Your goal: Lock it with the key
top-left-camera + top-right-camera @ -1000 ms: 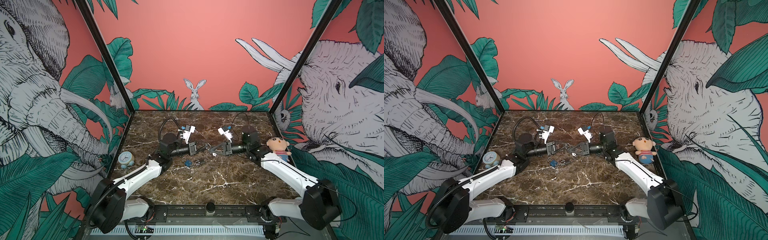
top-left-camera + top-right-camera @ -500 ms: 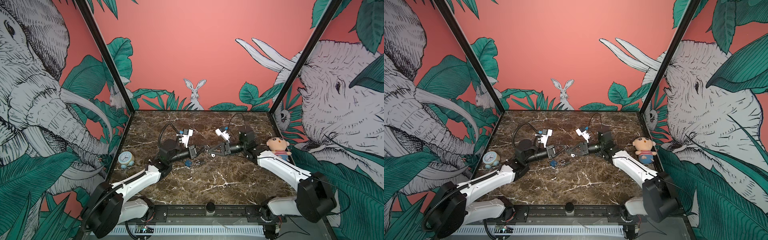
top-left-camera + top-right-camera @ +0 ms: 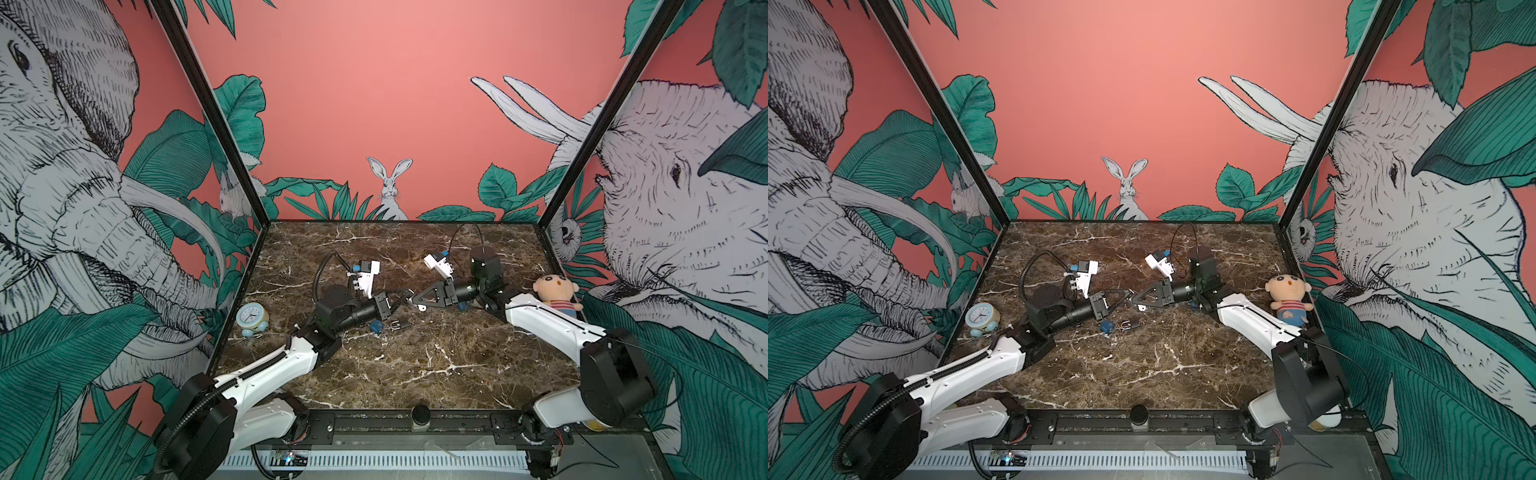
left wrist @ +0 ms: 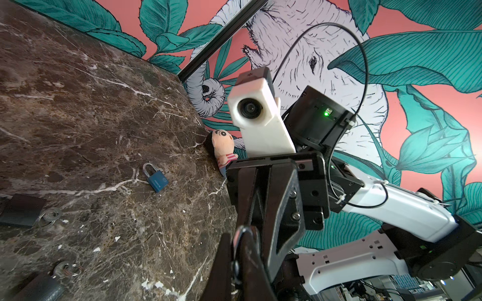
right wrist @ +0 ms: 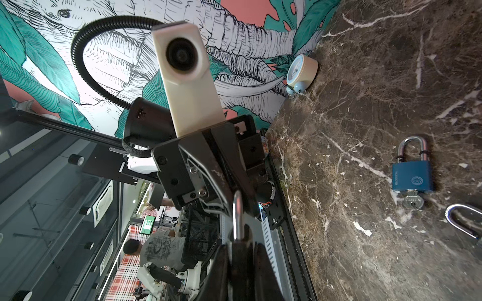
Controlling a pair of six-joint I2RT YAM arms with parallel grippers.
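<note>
Meeting tip to tip, left gripper (image 3: 404, 296) nearly closed, right gripper (image 3: 415, 300) clamping a padlock (image 5: 236, 216)

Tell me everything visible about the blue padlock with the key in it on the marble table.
The blue padlock lies flat on the marble table, face up. Its rectangular body looks like blue-coated metal, with a round emblem and small lettering along one edge. The silver U-shaped shackle seems seated at both legs, so probably closed. A silver key sticks out of its base. Only key and table touch it.
</note>
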